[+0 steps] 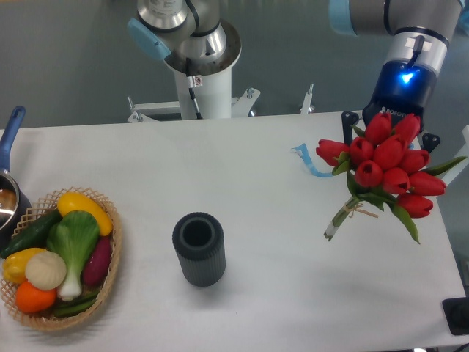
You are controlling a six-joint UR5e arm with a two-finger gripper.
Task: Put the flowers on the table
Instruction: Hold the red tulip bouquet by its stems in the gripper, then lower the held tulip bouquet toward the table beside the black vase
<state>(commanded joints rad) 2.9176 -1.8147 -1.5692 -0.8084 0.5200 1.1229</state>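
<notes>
Red flowers [386, 164] hide the downward-pointing pincer [390, 126] over the table [256, 191]; grip state unclear.

You have: dark ribbed vase [198, 248] upright, mid-front | wicker basket [110, 268] of vegetables, front left (pot [9, 202] just behind) | blue tape scrap [309, 161] lying flat

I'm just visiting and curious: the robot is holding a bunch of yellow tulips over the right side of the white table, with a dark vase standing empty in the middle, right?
Nearly. The camera view shows the tulips are red, not yellow. The rest holds: they hang at the gripper over the right side of the white table, and the dark vase stands empty in the middle.
</notes>
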